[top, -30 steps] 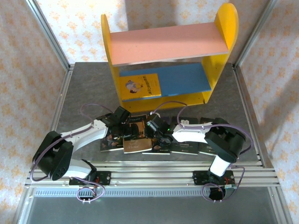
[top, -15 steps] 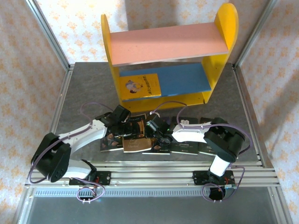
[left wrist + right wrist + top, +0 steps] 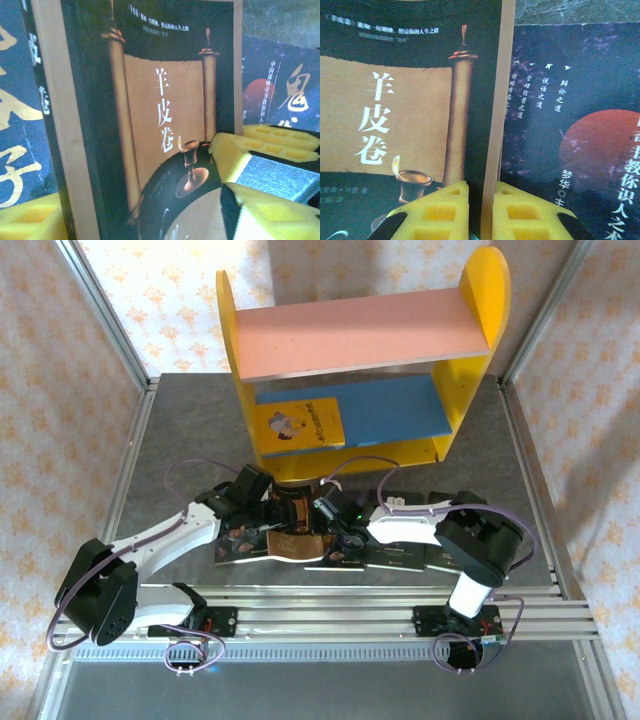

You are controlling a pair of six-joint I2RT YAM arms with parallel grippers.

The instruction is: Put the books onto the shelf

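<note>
right claw [image 3: 481, 192] pinches the thin book [image 3: 410, 100] — tan edge, glossy.

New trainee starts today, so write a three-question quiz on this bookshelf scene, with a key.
1. True or false: a book lies on the pink upper board of the shelf.
2. What do the fingers of the right gripper pinch? A) the edge of the scroll-cover book B) a shelf side panel C) nothing
3. How many books are on the shelf, and where?
Key: 1 false. 2 A. 3 One: the yellow book, on the blue lower board, at its left end.
</note>
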